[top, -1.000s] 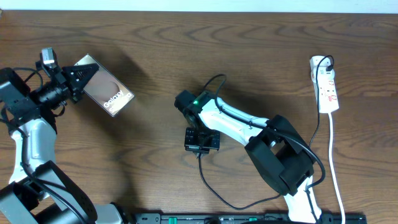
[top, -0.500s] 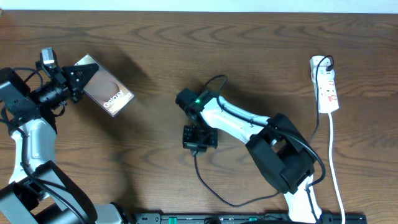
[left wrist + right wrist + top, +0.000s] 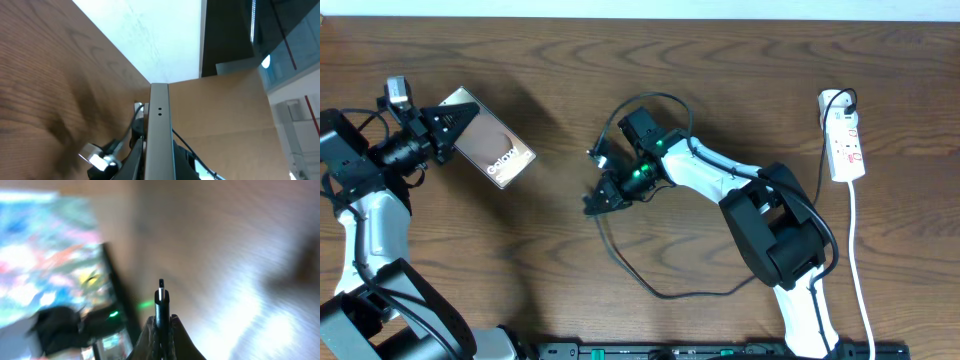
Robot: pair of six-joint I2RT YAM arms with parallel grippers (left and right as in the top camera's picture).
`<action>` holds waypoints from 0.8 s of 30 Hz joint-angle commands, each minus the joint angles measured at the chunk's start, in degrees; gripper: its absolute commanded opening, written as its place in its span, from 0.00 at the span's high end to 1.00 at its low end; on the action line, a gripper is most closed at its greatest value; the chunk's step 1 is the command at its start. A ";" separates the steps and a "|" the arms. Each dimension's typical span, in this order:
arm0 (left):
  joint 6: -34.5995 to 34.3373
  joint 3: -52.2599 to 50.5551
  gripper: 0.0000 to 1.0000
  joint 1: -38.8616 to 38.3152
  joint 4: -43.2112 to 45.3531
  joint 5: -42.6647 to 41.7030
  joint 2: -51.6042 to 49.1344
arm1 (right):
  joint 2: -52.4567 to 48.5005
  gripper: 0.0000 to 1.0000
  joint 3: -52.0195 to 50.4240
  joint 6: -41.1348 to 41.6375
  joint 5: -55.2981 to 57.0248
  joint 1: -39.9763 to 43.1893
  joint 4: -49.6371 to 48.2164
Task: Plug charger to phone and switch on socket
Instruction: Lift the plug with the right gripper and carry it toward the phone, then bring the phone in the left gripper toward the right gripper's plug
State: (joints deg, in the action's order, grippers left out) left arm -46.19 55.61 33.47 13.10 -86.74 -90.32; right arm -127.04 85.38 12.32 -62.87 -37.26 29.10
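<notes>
At the left edge of the wooden table (image 3: 740, 60), the left gripper (image 3: 458, 124) is clamped on the far end of the phone (image 3: 496, 152), which sits tilted with its "Galaxy" lettering facing up; the left wrist view shows the phone edge-on between the fingers, two small holes in its metal rim; near the table's middle, well apart from the phone, the right gripper (image 3: 594, 204) pinches the charger (image 3: 160, 302), the small plug tip poking out beyond the closed fingers (image 3: 148, 339); the thin black cable trails in a loose curve toward the near edge; at the far right lies the socket (image 3: 847, 145), with its white lead (image 3: 857, 255) running toward the near edge.
</notes>
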 commanded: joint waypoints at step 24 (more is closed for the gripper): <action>10.40 -0.28 0.92 -5.77 0.28 -3.32 0.07 | -0.04 0.99 0.90 -0.92 -26.62 0.09 -24.72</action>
State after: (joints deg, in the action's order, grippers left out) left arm -38.46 55.61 29.15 13.13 -87.37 -90.32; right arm -127.04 85.45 8.95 -87.66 -37.30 5.26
